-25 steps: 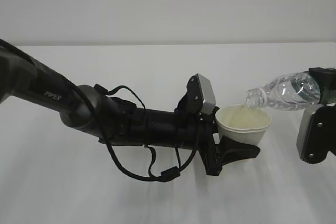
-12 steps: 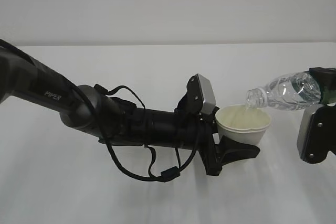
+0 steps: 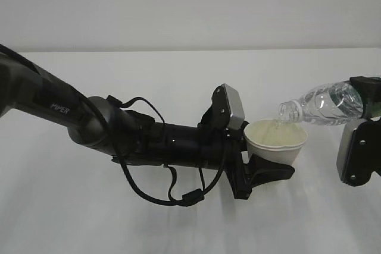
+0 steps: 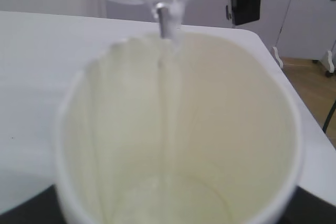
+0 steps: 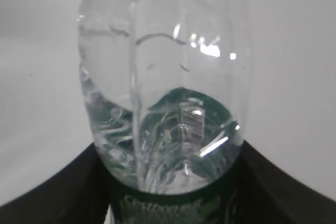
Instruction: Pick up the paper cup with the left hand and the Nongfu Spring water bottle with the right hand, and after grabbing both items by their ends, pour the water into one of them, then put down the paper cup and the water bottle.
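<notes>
Pour in progress, little changed from a second ago: Nongfu Spring water bottle (image 3: 326,104) still tilted in closed right gripper (image 3: 364,124), water (image 4: 169,51) streaming into paper cup (image 3: 275,141) clamped by left gripper (image 3: 266,171) above table (image 3: 178,81).

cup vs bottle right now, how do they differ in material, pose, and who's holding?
The paper cup is opaque white with a cream inside; the Nongfu Spring water bottle is clear ribbed plastic with a dark green label. The cup sits upright, mouth up; the bottle lies tilted, its neck down over the cup's rim. The left tool grips the cup; the right tool holds the bottle's base end. Both are off the table, joined by a stream of water.
</notes>
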`<state>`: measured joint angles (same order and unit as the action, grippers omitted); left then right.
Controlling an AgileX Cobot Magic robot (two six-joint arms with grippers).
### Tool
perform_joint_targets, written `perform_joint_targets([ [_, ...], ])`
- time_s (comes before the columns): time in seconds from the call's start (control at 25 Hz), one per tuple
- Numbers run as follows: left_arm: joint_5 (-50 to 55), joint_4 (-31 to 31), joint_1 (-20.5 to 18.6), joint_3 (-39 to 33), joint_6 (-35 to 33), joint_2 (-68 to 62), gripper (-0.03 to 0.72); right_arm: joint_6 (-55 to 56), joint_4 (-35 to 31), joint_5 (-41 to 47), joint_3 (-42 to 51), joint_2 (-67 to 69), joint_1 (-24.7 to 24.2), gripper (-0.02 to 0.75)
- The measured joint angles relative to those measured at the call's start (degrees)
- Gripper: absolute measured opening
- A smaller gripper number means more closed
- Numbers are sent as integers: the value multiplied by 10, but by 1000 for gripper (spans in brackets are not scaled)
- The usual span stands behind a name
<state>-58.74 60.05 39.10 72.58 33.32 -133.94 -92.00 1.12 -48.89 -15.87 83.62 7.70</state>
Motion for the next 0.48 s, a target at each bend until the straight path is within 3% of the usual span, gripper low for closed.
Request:
perform_joint_targets([
  [0.48,0,0,0,0,0,0,438,-1,0,0,0,0,0,456],
])
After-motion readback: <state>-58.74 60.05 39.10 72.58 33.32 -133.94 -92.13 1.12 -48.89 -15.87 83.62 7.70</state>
